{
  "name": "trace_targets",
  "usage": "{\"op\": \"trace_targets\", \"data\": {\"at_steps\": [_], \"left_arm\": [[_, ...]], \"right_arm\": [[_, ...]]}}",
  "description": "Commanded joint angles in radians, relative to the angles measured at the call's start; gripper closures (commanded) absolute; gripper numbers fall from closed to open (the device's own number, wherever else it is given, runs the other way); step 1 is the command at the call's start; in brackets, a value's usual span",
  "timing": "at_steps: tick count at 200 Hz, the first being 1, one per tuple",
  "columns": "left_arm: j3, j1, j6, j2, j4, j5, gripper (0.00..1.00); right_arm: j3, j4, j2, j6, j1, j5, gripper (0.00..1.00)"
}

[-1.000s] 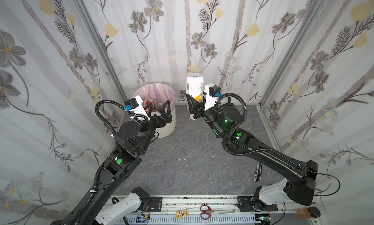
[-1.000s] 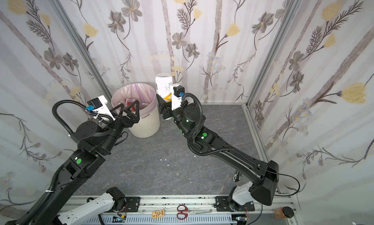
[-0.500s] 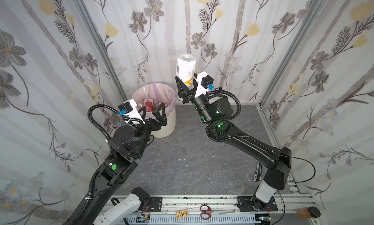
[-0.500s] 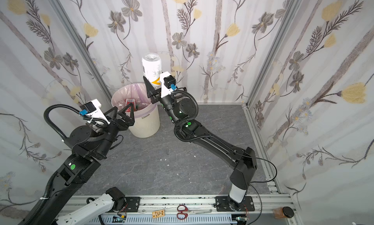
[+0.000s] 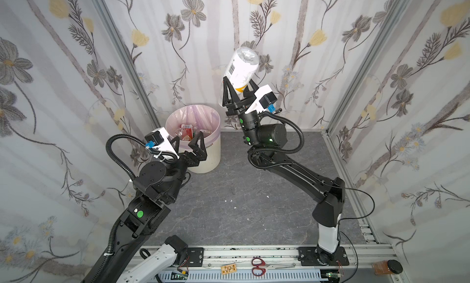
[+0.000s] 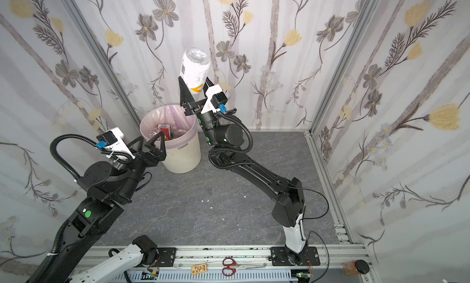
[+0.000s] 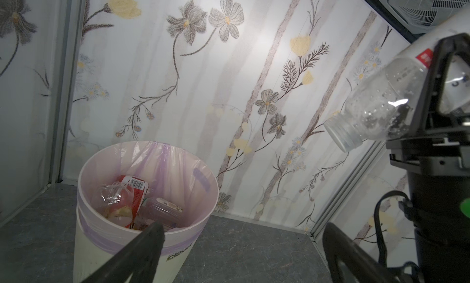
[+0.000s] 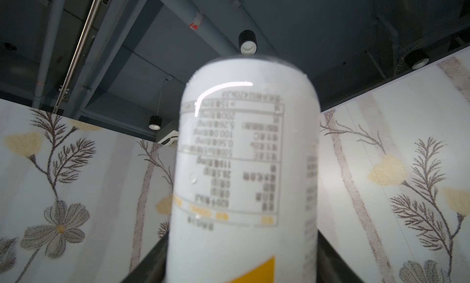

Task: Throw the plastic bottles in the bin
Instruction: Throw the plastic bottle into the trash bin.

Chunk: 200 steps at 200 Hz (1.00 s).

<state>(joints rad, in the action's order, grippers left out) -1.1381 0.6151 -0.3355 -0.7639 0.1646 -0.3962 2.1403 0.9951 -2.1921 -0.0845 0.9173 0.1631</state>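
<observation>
Right gripper (image 5: 238, 83) clamps one bottle (image 5: 241, 64), upside down: clear body, white label, yellow patch, pale cap. One bin (image 5: 212, 154) sits below it, offset, and holds at least two other bottles (image 7: 122, 197). Left gripper (image 5: 189, 139) gapes empty beside the rim.

Arms: left arm (image 5: 152, 173), right arm (image 5: 300, 174) were black, with white base links (image 5: 328, 238) | Grippers: left gripper (image 5: 189, 136), right gripper (image 5: 238, 79) had black triangular fingers (image 7: 142, 256) | Cables: ribbed black hoses (image 5: 109, 152) | Marks: green dots (image 5: 140, 214) | Wrists: white camera housings (image 5: 262, 96), blue plugs (image 5: 150, 143)
</observation>
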Motion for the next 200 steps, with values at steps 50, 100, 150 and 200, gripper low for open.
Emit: {"op": "trace_targets", "data": {"at_steps": [50,100,150,200], "left_arm": [[0.016,-0.006,0.0,0.034,0.03,-0.014,0.0],[0.041,-0.004,-0.036,0.031,0.036,0.01,0.0],[0.04,-0.006,-0.06,-0.016,0.033,0.047,0.0],[0.05,-0.005,-0.05,-0.084,0.012,0.061,0.0]], "right_arm": [[0.444,-0.515,-0.28,0.176,-0.089,-0.116,0.0],[0.404,-0.614,-0.145,0.091,-0.08,-0.117,0.0],[0.2,-0.647,0.043,0.013,-0.076,-0.033,0.0],[-0.159,-0.673,0.296,-0.04,-0.12,0.145,0.0]]}}
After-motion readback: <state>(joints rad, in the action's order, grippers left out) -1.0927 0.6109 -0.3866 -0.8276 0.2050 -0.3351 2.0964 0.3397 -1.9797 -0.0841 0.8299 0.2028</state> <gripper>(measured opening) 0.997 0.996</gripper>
